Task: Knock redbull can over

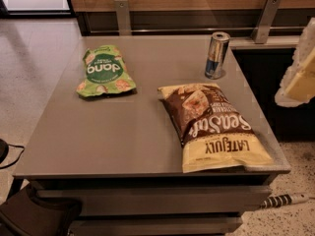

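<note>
The redbull can [216,55] stands upright near the far right of the grey table [113,136]. It is slim, silver and blue, with a shiny silver top. My gripper [299,70] shows at the right edge of the view as a pale shape, above the table's right side and to the right of the can. It is well apart from the can.
A green snack bag [104,71] lies flat at the far left of the table. A brown and yellow chip bag [212,124] lies in front of the can, reaching the table's front right corner. A wooden wall with metal brackets [266,18] runs behind the table.
</note>
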Robot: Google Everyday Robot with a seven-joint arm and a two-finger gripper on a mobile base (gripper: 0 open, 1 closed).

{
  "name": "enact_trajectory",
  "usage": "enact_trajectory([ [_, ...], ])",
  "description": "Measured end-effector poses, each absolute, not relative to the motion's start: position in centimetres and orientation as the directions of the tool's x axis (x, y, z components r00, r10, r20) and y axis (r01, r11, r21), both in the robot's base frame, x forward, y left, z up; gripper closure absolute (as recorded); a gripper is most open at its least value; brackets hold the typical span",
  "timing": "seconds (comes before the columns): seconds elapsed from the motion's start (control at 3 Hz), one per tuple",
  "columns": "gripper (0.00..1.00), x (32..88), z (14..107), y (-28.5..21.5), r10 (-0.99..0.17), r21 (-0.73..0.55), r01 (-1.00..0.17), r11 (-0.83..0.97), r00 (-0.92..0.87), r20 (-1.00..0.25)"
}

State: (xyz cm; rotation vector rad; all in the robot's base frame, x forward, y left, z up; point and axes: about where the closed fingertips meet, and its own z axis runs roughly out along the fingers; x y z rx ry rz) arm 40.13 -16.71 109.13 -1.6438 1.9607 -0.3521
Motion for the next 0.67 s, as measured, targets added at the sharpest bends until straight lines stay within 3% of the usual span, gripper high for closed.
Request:
enact_trajectory([
  [0.33,0.00,40.1,109.1,-16.7,-0.965,-0.529,-0.821,0.217,-0.099,-0.242],
  [0.67,0.00,42.3,108.7,-18.6,-0.926,-0.540,-0.777,0.324,-0.144,-0.349],
])
